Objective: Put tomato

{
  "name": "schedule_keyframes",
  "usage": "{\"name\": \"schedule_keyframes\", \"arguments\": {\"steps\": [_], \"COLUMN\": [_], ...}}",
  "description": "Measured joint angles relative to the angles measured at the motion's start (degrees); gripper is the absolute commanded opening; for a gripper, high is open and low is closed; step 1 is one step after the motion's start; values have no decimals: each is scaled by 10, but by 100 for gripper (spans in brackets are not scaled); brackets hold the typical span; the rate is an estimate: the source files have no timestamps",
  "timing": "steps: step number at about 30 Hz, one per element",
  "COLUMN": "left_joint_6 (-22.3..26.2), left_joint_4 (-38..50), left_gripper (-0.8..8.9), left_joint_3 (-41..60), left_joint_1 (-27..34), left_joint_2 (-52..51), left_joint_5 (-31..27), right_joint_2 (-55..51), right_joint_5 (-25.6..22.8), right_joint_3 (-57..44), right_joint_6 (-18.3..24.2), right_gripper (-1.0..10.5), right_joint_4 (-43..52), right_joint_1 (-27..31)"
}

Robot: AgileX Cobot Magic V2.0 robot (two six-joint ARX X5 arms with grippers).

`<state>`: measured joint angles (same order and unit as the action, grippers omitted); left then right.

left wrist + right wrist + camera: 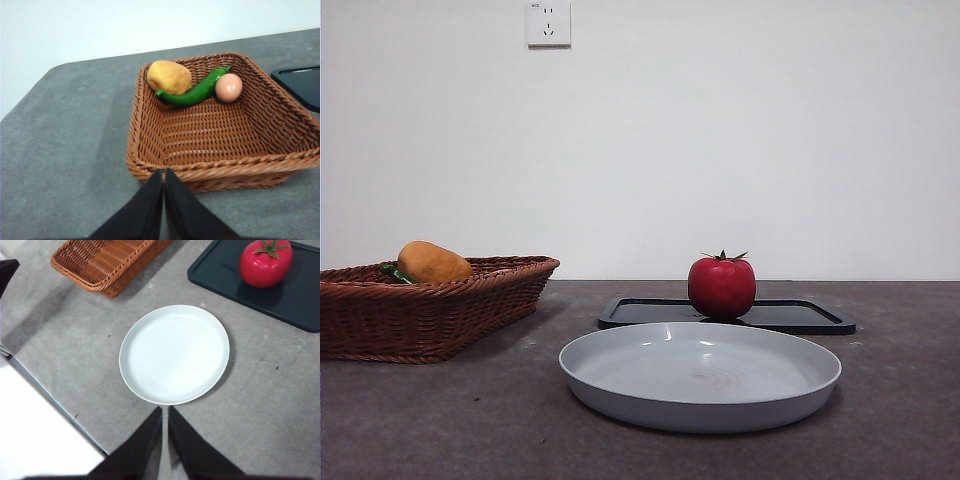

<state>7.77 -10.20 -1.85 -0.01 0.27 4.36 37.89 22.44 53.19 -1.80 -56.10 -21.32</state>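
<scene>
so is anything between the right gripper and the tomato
Nothing visible blocks it. The right gripper, jaws shut, hangs above the near side of the empty plate; the tomato sits on the black tray beyond the plate. The plate lies low between them.

Hidden and cut-off parts across the three views

In the front view the basket [430, 310] runs off the left edge, and its rim hides the lower part of the yellow fruit [433, 262] and all but a sliver of the green pepper [394, 272]; the plate [700, 375] covers the middle of the tray's [800, 315] near edge, and the tomato [722, 287] hides part of the tray behind it. In the left wrist view the tray [300, 85] is cut by the side edge, and the pepper [197, 91] passes partly behind the egg [228, 87]. In the right wrist view the basket [107, 262], tray [280, 295] and tomato stem [272, 246] are cropped by the picture edge, and a dark shape [7, 272] at the side edge is too cut off to identify
</scene>
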Motion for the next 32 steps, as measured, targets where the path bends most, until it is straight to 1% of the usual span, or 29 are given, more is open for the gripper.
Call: {"name": "schedule_keyframes", "arguments": {"steps": [22,24,28,32], "left_joint_6": [-4,-4,-4,-4], "left_joint_4": [0,0,0,0], "left_gripper": [7,7,7,7], "left_joint_3": [0,0,0,0], "left_joint_1": [0,0,0,0], "left_joint_2": [0,0,0,0], "left_joint_5": [0,0,0,0], "right_joint_2": [0,0,-10,-51], "right_joint_5": [0,-3,-32,-31], "right_joint_3": [0,0,-5,-49], "right_joint_6": [0,6,25,31], "right_gripper": [9,9,9,9], "right_joint_4": [0,3,49,150], "right_joint_1": [0,0,21,81]}}
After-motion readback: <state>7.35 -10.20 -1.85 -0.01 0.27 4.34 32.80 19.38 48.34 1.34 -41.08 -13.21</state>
